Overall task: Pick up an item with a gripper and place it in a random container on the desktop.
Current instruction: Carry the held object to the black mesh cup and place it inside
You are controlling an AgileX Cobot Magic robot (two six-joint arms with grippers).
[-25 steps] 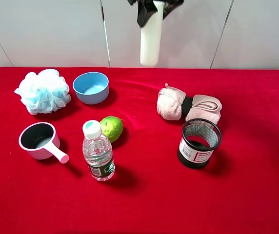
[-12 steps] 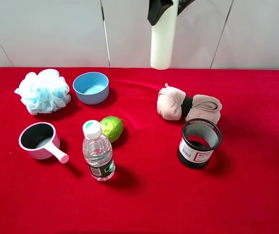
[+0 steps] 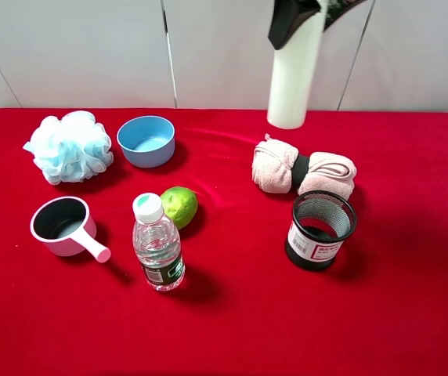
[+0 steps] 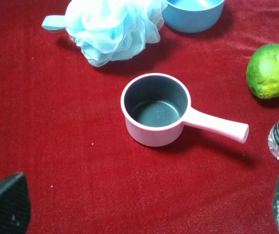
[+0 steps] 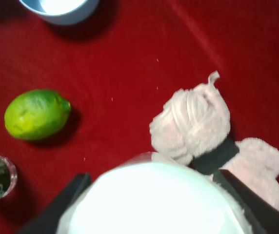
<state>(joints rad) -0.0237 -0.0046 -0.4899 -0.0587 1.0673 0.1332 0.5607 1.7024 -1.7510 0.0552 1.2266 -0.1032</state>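
The tall white cylinder (image 3: 293, 70) hangs upright high above the red desktop (image 3: 224, 313), held at its top by my right gripper (image 3: 306, 12), which is shut on it at the top edge of the exterior view. In the right wrist view the cylinder's end (image 5: 154, 200) fills the lower part between the two black fingers (image 5: 61, 204). The black wire-mesh cup (image 3: 319, 229) with a white and red label stands on the cloth below and slightly right of the cylinder. My left gripper (image 4: 144, 204) is open, high over the cloth near the pink handled cup (image 4: 156, 115).
A rolled pink towel (image 3: 302, 172) lies just behind the mesh cup. A blue bowl (image 3: 146, 140), a pale blue bath pouf (image 3: 69, 146), a lime (image 3: 178, 206) and a clear water bottle (image 3: 157, 243) stand on the left half.
My right gripper has carried the white cylinder to the right and a little higher, from above the table's middle back toward the mesh cup's side. Nothing on the cloth has moved.
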